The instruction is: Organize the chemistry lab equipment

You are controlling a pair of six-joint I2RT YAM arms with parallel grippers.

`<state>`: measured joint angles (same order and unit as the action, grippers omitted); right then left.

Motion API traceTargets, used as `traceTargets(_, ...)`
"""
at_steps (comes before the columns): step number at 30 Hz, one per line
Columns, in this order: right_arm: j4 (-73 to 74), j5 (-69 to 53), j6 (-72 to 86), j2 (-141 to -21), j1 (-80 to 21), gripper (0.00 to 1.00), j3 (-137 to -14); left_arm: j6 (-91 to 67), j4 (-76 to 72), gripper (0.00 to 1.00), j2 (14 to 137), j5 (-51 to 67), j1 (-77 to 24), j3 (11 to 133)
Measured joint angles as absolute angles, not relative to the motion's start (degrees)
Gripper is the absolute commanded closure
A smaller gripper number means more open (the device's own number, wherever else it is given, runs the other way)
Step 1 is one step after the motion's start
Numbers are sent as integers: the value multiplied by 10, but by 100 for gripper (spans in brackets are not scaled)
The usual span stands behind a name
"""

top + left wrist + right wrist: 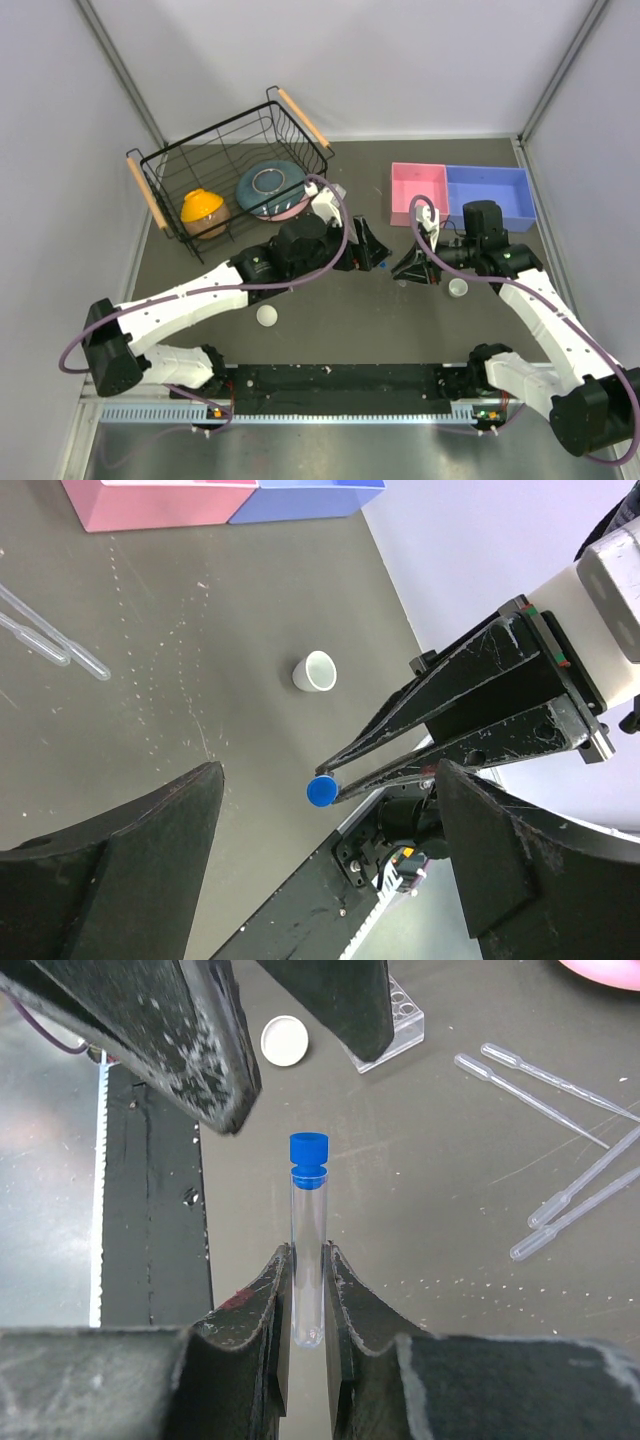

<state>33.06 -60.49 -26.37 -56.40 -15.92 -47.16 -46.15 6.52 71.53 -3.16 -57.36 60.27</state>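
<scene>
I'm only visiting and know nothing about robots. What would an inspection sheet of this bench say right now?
Surface: dark table, speckled with pale flecks.
Job's things: blue-capped tube gripped by its bottom end; pipettes lying loose; white cups standing apart; clear rack on the table.
Clutter: wire basket holding orange bowl and teal-pink bowl; pink bin beside blue bin.
Grippers: right gripper shut on the tube; left gripper open, facing its cap.
Cables: purple cables loop along both arms.
Surroundings: pale walls.

The dark table (350,320) carries a wire basket (225,140), a pink bin (415,185) touching a blue bin (490,195), a white cup (267,316), a second cup (458,288) well apart, a clear rack (405,1022) and thin rods (545,1095)
</scene>
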Motion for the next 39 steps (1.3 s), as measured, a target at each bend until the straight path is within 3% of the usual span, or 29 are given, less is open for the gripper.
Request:
traceTargets(11, 331, -603, -267, -564, -159, 85, -472, -503, 64, 47, 777, 31, -574, 612)
traceTargets(15, 331, -601, -269, -564, -159, 86, -472, -513, 55, 69, 784, 40, -574, 612)
traceTargets(16, 331, -601, -269, -564, -159, 85, -472, -514, 52, 78, 785, 43, -573, 612)
traceTargets(21, 335, -597, -270, -564, -159, 86, -472, -516, 47, 99, 790, 53, -571, 612)
traceTargets(24, 337, -596, -270, -564, -158, 80, -472, -515, 43, 100, 791, 56, -571, 612)
traceTargets(28, 338, -596, -271, -564, -158, 45, -472, -513, 34, 100, 783, 55, -571, 600)
traceTargets(30, 339, -596, -273, -564, -158, 34, -472, -509, 37, 100, 766, 48, -571, 586)
traceTargets(34, 339, -593, -277, -564, -158, 21, -472, -498, 61, 100, 706, 21, -562, 553)
traceTargets(39, 339, -580, -281, -562, -158, 20, -472, -477, 118, 100, 596, -22, -505, 500)
